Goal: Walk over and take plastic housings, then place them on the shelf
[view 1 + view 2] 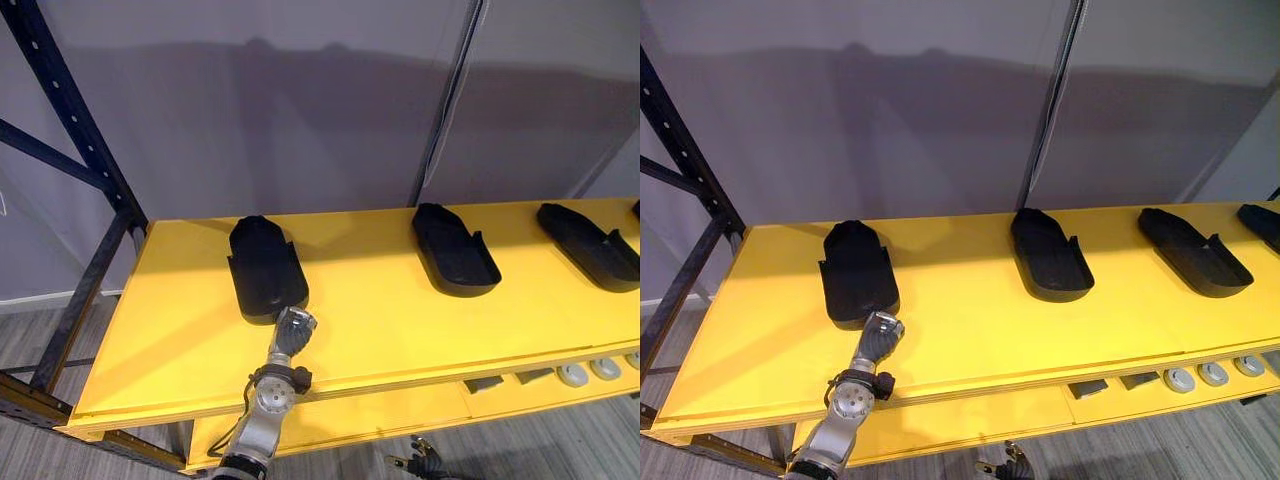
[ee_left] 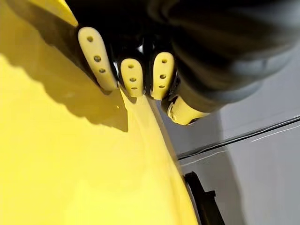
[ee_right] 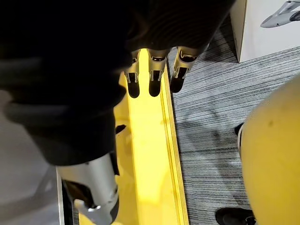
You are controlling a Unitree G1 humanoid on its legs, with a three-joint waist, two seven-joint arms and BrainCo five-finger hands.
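The yellow shelf (image 1: 400, 330) carries a row of black plastic housings lying flat with their rounded, walled ends towards the near edge, well apart from one another, probably so that each can be set down without knocking its neighbour. The left hand (image 1: 292, 330) reaches over the near edge to the leftmost housing (image 1: 265, 265), at the left end of the row. Its fingers (image 2: 132, 77) are loosely extended with their tips against the housing's near end, and the thumb stands clear, so it looks to be steadying or nudging the piece rather than gripping it. The middle housing (image 1: 455, 250) and the right one (image 1: 590, 245) sit untouched. The right hand (image 3: 153, 75) hangs low, fingers straight, holding nothing.
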